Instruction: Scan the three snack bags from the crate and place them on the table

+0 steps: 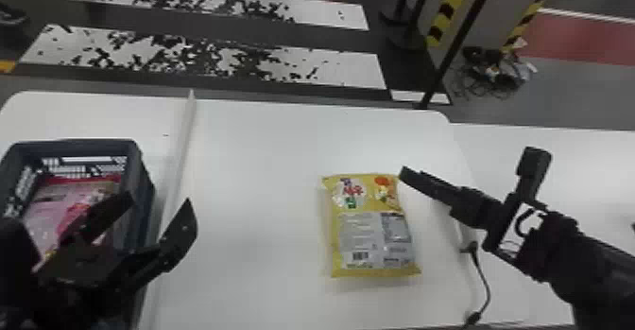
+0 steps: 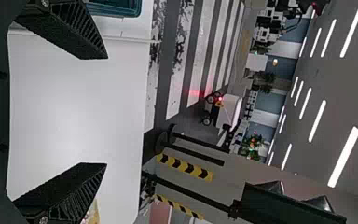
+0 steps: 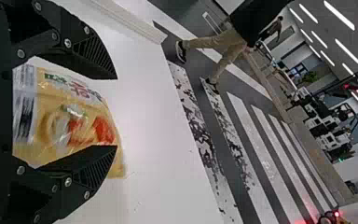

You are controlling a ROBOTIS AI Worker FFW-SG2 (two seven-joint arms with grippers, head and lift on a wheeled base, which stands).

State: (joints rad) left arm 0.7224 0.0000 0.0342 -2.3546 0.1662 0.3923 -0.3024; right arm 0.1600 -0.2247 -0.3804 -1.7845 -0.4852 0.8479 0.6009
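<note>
My right gripper (image 3: 116,112) is nearer: fingers apart, right of centre in the head view. Yellow snack bag (image 1: 371,230) lies just left, long axis top to bottom; contact appears absent.

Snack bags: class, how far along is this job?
The yellow bag lies on the table, so it looks placed; whether it was scanned, I cannot tell. Nothing is in hand: the left gripper and right gripper are open and empty. Remaining: at least the pink bag in the crate.
</note>
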